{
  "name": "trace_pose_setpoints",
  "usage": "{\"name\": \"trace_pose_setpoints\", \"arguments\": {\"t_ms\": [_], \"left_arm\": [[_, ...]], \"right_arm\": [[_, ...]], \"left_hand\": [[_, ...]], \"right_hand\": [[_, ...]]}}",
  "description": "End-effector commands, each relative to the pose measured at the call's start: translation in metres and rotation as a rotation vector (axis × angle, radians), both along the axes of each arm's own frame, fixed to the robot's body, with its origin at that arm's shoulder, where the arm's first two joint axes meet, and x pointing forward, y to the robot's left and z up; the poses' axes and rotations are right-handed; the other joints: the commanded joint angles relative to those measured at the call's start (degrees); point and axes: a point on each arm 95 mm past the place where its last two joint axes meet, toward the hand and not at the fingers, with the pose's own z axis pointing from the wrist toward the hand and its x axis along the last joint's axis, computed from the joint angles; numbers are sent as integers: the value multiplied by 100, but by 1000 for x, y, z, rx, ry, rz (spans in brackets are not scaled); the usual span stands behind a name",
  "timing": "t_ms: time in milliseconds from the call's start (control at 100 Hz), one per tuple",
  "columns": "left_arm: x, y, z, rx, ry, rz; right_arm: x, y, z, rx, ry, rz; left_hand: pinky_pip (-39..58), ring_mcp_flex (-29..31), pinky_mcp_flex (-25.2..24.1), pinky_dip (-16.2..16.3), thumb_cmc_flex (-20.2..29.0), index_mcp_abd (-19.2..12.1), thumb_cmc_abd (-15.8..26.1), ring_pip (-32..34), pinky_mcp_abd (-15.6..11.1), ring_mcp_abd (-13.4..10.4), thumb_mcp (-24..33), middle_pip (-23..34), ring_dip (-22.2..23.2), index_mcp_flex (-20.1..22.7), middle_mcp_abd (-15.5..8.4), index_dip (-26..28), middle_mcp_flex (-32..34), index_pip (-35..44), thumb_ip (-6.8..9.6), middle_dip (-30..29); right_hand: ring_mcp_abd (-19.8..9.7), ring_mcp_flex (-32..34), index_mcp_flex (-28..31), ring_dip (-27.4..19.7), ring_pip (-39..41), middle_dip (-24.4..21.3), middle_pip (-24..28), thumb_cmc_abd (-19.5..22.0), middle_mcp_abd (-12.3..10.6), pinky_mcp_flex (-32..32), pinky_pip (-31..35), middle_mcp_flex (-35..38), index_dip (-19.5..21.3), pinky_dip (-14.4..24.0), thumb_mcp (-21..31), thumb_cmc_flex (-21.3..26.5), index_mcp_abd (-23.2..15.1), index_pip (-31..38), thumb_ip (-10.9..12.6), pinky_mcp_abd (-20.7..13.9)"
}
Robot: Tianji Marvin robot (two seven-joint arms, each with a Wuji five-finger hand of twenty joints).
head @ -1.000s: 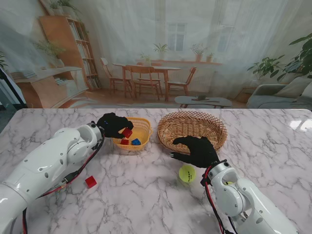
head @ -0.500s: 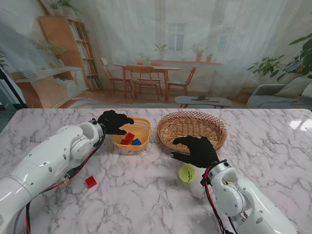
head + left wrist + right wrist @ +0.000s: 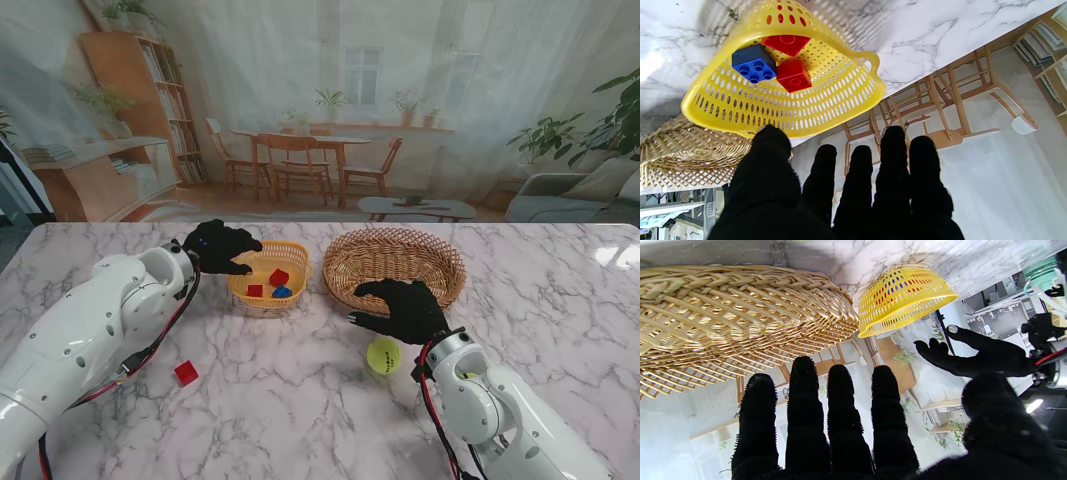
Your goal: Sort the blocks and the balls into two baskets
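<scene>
A white marble table [image 3: 300, 420] with grey veins fills the lower half of the view from the robot's stand. On it sit two baskets side by side. The larger, to the right, is an oval wicker basket [image 3: 395, 265] of woven tan cane, and nothing shows inside it. The smaller, to the left, is a yellow plastic basket [image 3: 268, 276] with perforated walls and a loop handle; it holds two red blocks [image 3: 794, 76] and one blue block [image 3: 754, 63], all hard, studded bricks.

The left hand [image 3: 215, 247], in a black glove, hovers at the yellow basket's left rim with fingers spread and nothing in its grasp. The right hand [image 3: 402, 308], also gloved in black, hangs over the table just in front of the wicker basket, fingers splayed and empty.

Judging by this, block sorting is well along, while ball sorting is not begun. A red block [image 3: 186, 373] lies alone on the table, nearer to me on the left. A fuzzy yellow-green tennis ball [image 3: 384, 356] rests just beside the right wrist, outside both baskets.
</scene>
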Motion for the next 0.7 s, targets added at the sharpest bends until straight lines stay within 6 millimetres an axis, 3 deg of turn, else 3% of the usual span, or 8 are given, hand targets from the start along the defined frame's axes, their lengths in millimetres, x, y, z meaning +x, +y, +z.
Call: {"name": "trace_pose_setpoints", "arguments": {"t_ms": [0, 370, 690], "left_arm": [[-5, 6, -1, 7, 8, 1], [-25, 21, 4, 31, -26, -21], [-75, 45, 0, 57, -67, -45]], "right_arm": [[-1, 0, -1, 0, 3, -3], [-2, 0, -1, 1, 3, -4], [-2, -1, -1, 1, -1, -4]], "left_hand": [[-242, -265, -165, -192, -101, 59, 270, -267, 95, 146, -39, -209, -207, -36, 145, 28, -226, -155, -33, -193], [-334, -359, -279, -278, -229, 68, 319, -340, 218, 213, -60, -338, -369, 136, 140, 88, -28, -228, -52, -307], [-330, -345, -258, -262, -304, 74, 322, -385, 280, 245, -75, -341, -432, 265, 95, 99, 312, -275, -75, -271]], "right_hand": [[49, -44, -173, 44, -65, 4, 71, 165, 36, -85, -60, -117, -41, -13, -67, 133, 86, -92, 103, 96], [51, -47, -176, 45, -67, 6, 69, 168, 50, -86, -60, -116, -41, -10, -60, 137, 88, -94, 104, 93], [45, -41, -177, 47, -66, 5, 64, 167, 41, -87, -64, -123, -42, -9, -59, 136, 84, -96, 104, 100]]}}
